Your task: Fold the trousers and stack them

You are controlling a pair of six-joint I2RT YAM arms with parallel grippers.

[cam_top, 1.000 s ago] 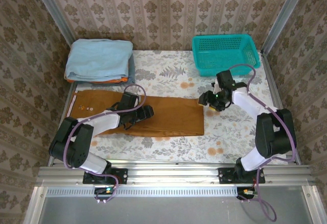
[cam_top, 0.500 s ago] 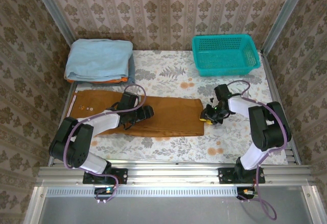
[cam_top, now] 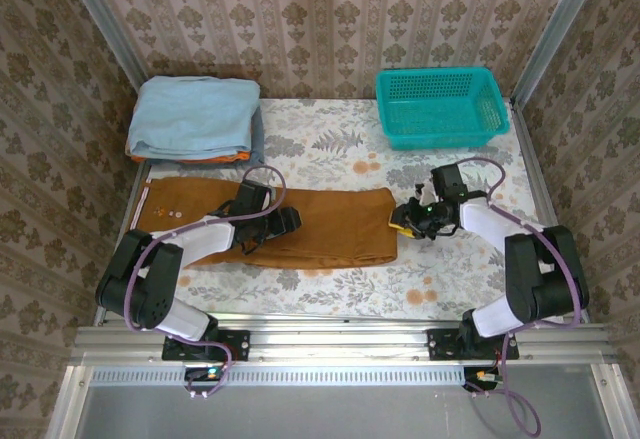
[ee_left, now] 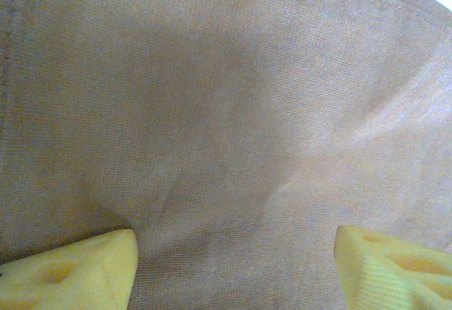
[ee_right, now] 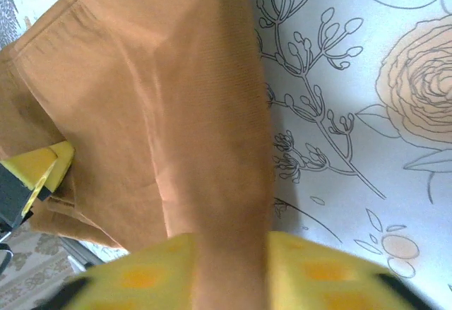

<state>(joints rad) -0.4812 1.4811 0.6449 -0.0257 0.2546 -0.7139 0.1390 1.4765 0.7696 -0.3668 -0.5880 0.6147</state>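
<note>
Trousers (cam_top: 340, 229), centre frame, are clamped at their right end by right gripper (cam_top: 401, 221); left gripper (cam_top: 292, 219) is splayed; leftward folding is needed.

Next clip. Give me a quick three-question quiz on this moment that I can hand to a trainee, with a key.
1. True or false: the left gripper is clamped shut on a fold of the trousers.
2. Which part of the trousers does the right gripper grip? A) the waistband B) the leg end C) the middle
3. Fill in: the folded blue cloth lies at the far ____ corner of the table, and the basket at the other.
Key: 1 false, its fingers stand apart on flat cloth; 2 B; 3 left.
</note>
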